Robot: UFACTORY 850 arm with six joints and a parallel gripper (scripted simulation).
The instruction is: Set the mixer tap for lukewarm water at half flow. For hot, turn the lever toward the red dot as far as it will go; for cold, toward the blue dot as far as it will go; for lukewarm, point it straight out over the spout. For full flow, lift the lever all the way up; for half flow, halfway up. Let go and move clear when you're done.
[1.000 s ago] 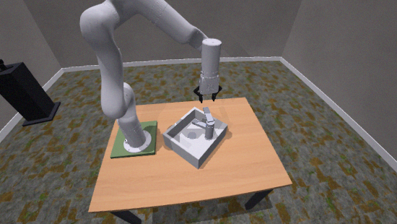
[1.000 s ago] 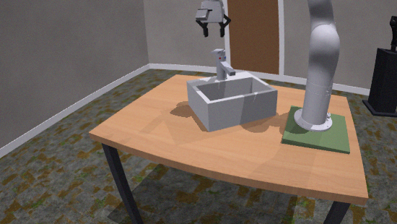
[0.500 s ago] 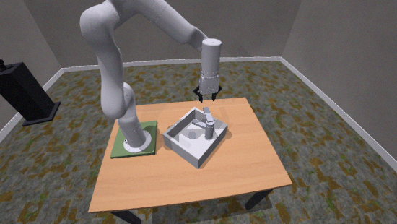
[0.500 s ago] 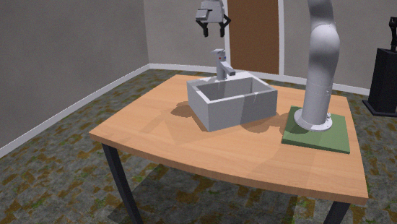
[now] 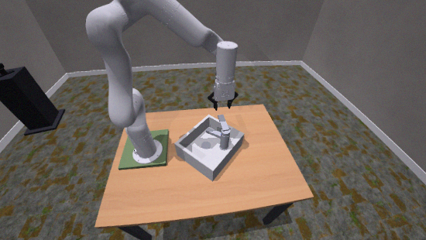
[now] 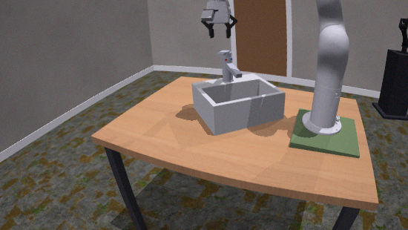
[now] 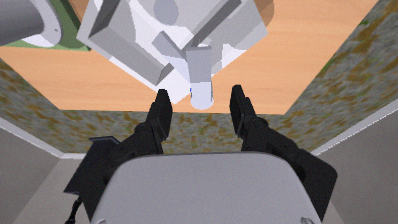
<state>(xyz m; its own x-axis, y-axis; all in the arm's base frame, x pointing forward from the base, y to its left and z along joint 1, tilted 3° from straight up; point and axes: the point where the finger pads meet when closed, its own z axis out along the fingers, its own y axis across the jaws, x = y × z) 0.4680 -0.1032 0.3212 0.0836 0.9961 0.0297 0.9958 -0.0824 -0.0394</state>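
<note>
Overhead, the white arm [image 5: 116, 77] rises from its round flange on a green base plate [image 5: 163, 136] at the table's [image 5: 194, 193] left side, bends high, then reaches across so the wrist cylinder hangs vertical behind the sink. Table is light wood on dark legs; the grey square sink [image 6: 237, 111] sits near its middle, turned diagonal to the edges. Mixer tap [image 6: 227, 70] stands at the sink's back rim, spout reaching out over the basin. Gripper [image 6: 219, 30] hovers well above the tap, pointing straight down, touching nothing. Jaws stand wide apart, short of full spread, holding nothing; in the wrist view the two black fingers frame the lever [image 7: 201, 75] below them. Lever's lift angle hard to judge from any view. Red dot shows on the tap head in the exterior view; blue mark only a sliver. Upper arm is cut off by the frame top in the exterior view.
</note>
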